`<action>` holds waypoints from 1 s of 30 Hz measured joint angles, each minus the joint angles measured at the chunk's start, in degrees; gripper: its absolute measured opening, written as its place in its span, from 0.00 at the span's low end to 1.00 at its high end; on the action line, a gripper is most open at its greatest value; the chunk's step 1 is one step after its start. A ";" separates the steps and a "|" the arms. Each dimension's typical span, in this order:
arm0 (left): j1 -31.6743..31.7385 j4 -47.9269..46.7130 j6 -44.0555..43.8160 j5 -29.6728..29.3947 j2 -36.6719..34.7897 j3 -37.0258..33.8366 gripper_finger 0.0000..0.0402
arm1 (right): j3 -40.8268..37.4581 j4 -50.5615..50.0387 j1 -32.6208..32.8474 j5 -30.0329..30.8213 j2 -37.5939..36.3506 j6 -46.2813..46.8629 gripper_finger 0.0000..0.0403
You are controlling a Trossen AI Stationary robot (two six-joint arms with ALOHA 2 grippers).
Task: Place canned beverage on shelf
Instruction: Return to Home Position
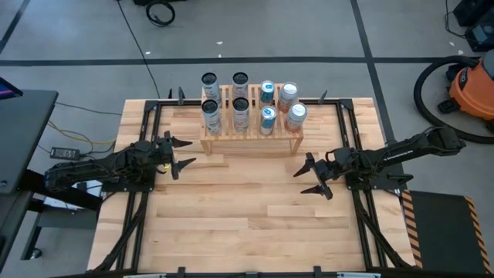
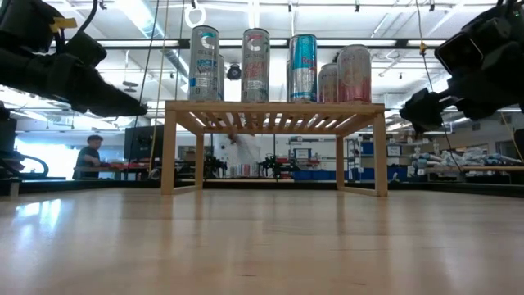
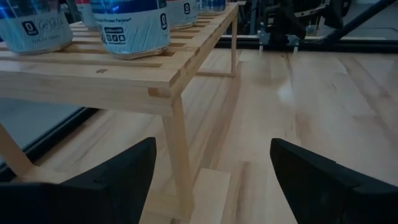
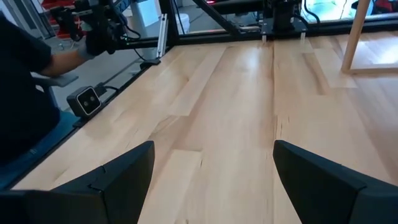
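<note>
The light wooden shelf (image 1: 251, 133) stands at the table's far middle, its slatted top (image 2: 274, 106) carrying several tall cans (image 1: 240, 114), two rows deep. My left gripper (image 1: 182, 154) hovers open just left of the shelf's near left leg (image 3: 180, 155), clear of the table, with nothing between its fingers. My right gripper (image 1: 315, 178) hovers open near the shelf's right end, toward the table's near side, also empty. No can lies on the table itself.
Bare wooden tabletop (image 1: 247, 224) spreads in front of the shelf. Black metal rails (image 1: 139, 185) frame the table's left and right sides. An orange vacuum (image 1: 471, 85) stands on the floor at far right. A person (image 2: 88, 157) shows in the room beyond the table.
</note>
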 joint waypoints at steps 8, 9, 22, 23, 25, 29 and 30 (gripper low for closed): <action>0.00 2.57 -5.58 -0.11 0.00 -0.35 0.79 | 0.02 -0.01 -0.01 0.00 0.00 2.35 0.84; 0.00 3.10 -5.58 -0.13 0.00 -0.42 0.79 | 0.02 -0.01 0.00 0.00 0.00 2.35 0.84; 0.00 4.99 -5.56 -0.07 -0.02 -0.29 0.79 | 0.02 -0.05 0.00 0.00 -0.22 2.26 0.84; 0.00 4.95 -5.56 -0.07 -0.02 -0.29 0.79 | 0.02 0.03 0.00 0.00 -0.55 2.26 0.84; 0.00 4.99 -5.55 -0.05 -0.02 -0.29 0.79 | 0.02 -0.14 0.00 -0.01 -1.35 2.26 0.84; 0.00 5.12 -5.54 -0.06 -0.04 -0.22 0.79 | 0.02 0.03 -0.11 0.00 -5.49 2.26 0.84; 0.00 5.14 -5.54 -0.06 -0.08 -0.22 0.79 | 0.02 -0.08 -0.22 -0.02 -6.93 2.26 0.84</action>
